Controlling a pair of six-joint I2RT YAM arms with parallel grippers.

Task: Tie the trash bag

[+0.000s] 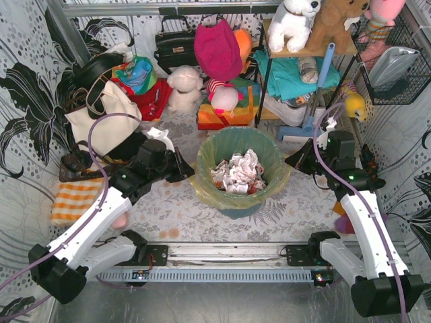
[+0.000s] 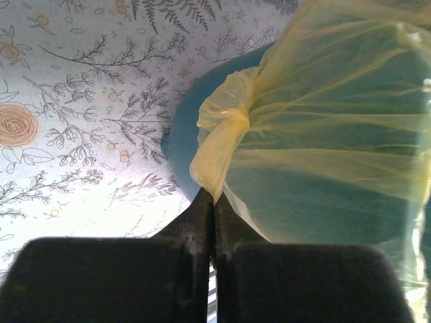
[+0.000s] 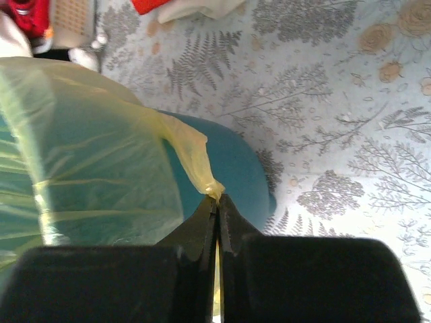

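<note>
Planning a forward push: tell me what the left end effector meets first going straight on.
The twisted corner of the trash bag, pinched in the left end effector, then probably the wall of the teal bin just behind; depth is hard to judge.

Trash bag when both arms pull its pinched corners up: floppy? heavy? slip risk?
Likely very floppy: the trash bag film drapes and wrinkles over the bin. Probably light, since mostly crumpled paper shows inside. Slip seems possible: the left tool and right tool each pinch just a thin twisted tip of film.
</note>
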